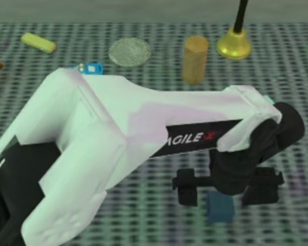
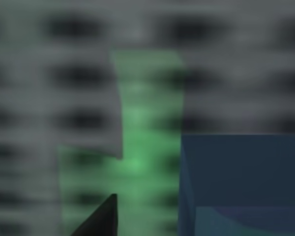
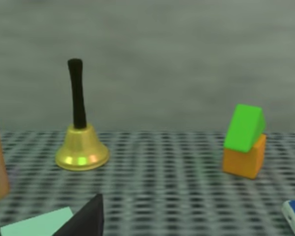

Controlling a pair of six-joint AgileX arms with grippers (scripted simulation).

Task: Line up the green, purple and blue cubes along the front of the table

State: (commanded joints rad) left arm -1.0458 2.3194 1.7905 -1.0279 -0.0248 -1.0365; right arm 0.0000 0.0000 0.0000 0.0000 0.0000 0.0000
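Left arm stretches across the table (image 1: 297,66) from the top view's lower left toward the front right, left gripper (image 1: 227,190) pointing down with fingers spread wide, one finger on each side of the blue cube (image 1: 219,207). The small dark navy cube sits on the mesh near the front edge, right of centre, just below the gripper; whether the fingers touch it I cannot tell, nothing looks clamped. Left wrist view shows the blue cube (image 2: 241,182) close up beside a green-lit patch of mesh, with a dark fingertip (image 2: 101,221) at the edge. Green and purple cubes not visible in the top view, likely under the arm. At the back of the table: yellow bar (image 1: 38,42), silver disc (image 1: 129,52), tan wooden cylinder (image 1: 194,59), brass bell with black handle (image 1: 234,41), bright blue toy car (image 1: 90,67) poking out behind the arm. Right wrist view shows the bell (image 3: 81,147), a green wedge on an orange block (image 3: 245,147), and a pale mint-green slab (image 3: 37,223) next to a dark finger; right gripper state cannot tell.
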